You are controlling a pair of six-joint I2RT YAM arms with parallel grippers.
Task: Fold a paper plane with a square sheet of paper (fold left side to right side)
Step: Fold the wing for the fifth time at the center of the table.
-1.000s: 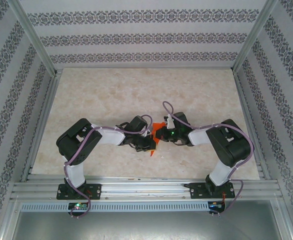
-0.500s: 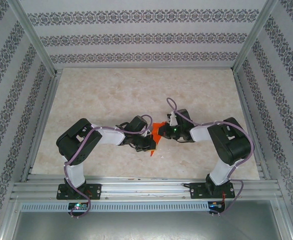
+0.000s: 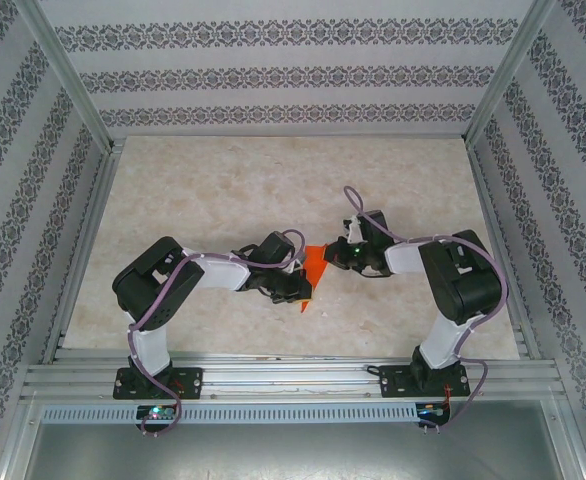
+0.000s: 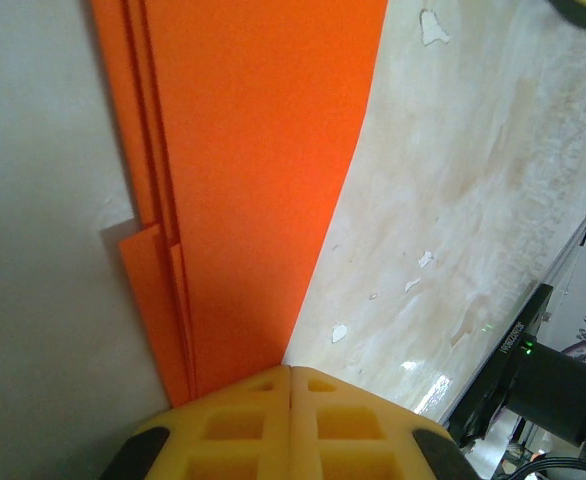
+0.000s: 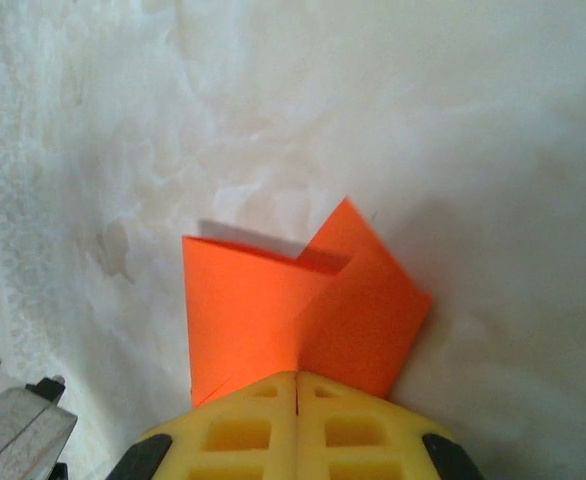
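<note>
Caution: thin bright-orange creased paper sheet (image 3: 316, 268), near worktop (image 3: 223, 200) ctr, is pressed down by left gripper (image 4: 291, 375) while right gripper (image 5: 297, 378) slides over it, both pinched shut; uneven pull may tear or skew creases.

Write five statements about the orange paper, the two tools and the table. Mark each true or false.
1. The left tool and the right tool are both shut over the orange paper. True.
2. The paper is a flat, unfolded square. False: it is folded, with overlapping layers.
3. Seen from above, the paper sits between the two tools. True.
4. The table is dark wood. False: the table is pale and marbled.
5. The paper carries printed text. False: it is plain.
</note>
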